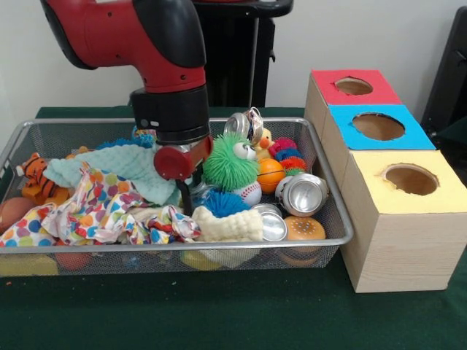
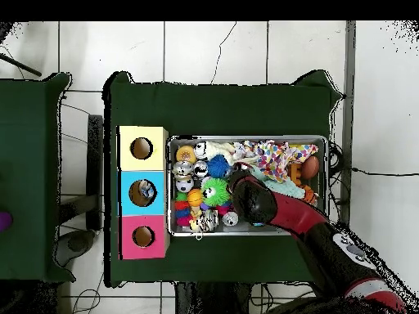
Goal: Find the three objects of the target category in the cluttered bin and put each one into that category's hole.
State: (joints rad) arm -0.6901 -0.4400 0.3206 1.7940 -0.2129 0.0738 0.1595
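Observation:
The wire mesh bin is full of toys and cloths; it also shows in the overhead view. My gripper is down in the clutter at the bin's middle, between a mint cloth and a green spiky ball. Its tips are sunk among the toys. In the overhead view the arm covers it. No crushed clear bottle shows in the bin. Something pale glints inside the blue box's hole.
Red, blue and yellow boxes with round holes stand in a row beside the bin. The bin holds silver cans, a polka-dot cloth, a tiger toy, a blue spiky ball and an orange ball.

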